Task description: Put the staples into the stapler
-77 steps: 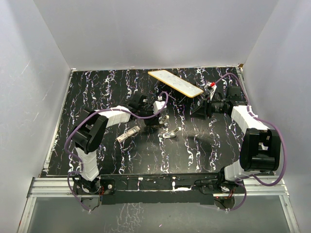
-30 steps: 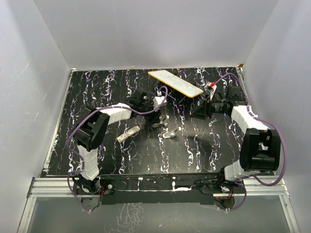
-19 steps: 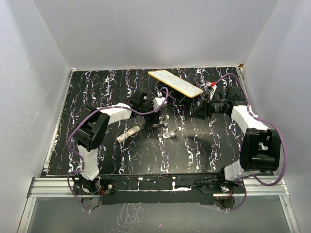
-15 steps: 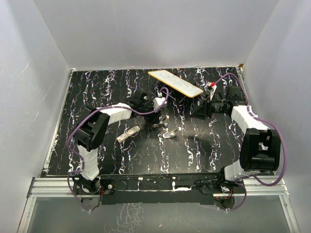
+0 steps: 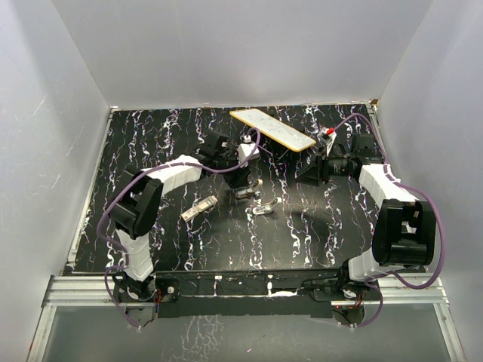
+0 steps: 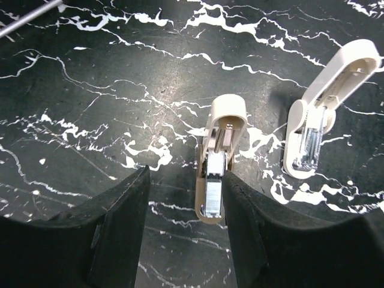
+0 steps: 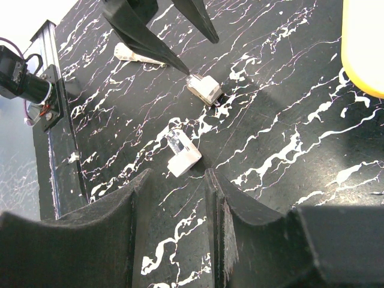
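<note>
Two small cream-and-silver stapler bodies lie mid-table. One stapler (image 6: 217, 162) lies between my left gripper's (image 6: 187, 180) open fingers, metal channel up, close to the right finger. It also shows in the top view (image 5: 250, 187) and the right wrist view (image 7: 204, 89). The second body (image 6: 324, 108), its arms spread, lies just right of it, and shows in the top view (image 5: 266, 207) and the right wrist view (image 7: 183, 155). My left gripper (image 5: 243, 179) hovers low. My right gripper (image 7: 176, 186) is open and empty, held back at the right (image 5: 306, 172). Loose staples cannot be made out.
A third whitish elongated piece (image 5: 198, 209) lies left of the staplers, also in the right wrist view (image 7: 135, 54). A long yellow-edged flat board (image 5: 272, 128) leans at the back centre. Grey walls close in the black marbled table (image 5: 173, 241).
My left arm has shifted a little toward the back, its gripper opening wider over the same stapler body. The right arm and the pieces on the table have not moved.
</note>
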`<act>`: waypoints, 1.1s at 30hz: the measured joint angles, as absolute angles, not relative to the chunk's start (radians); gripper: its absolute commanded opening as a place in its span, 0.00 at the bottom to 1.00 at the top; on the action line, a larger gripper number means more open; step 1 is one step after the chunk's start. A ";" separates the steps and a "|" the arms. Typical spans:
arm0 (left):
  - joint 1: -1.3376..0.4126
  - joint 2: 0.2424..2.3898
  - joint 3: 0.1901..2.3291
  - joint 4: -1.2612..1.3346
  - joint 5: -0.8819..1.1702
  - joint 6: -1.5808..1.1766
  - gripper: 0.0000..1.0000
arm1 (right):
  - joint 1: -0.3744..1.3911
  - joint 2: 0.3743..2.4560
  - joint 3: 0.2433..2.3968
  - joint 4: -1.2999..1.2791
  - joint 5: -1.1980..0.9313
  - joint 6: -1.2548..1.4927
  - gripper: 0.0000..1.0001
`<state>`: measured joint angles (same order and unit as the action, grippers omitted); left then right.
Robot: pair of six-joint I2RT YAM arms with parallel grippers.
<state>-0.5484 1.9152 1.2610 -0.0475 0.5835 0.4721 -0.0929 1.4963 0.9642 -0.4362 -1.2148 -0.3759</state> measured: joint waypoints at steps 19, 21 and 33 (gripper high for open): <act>-0.371 1.572 1.082 -0.452 0.390 0.539 0.43 | -0.094 1.497 0.964 -0.437 -1.214 -0.380 0.41; -0.371 1.572 1.072 -0.479 0.392 0.584 0.42 | -0.094 1.497 0.964 -0.437 -1.213 -0.381 0.42; -0.358 1.600 1.147 -0.735 0.524 1.302 0.39 | -0.094 1.497 0.965 -0.437 -1.211 -0.384 0.42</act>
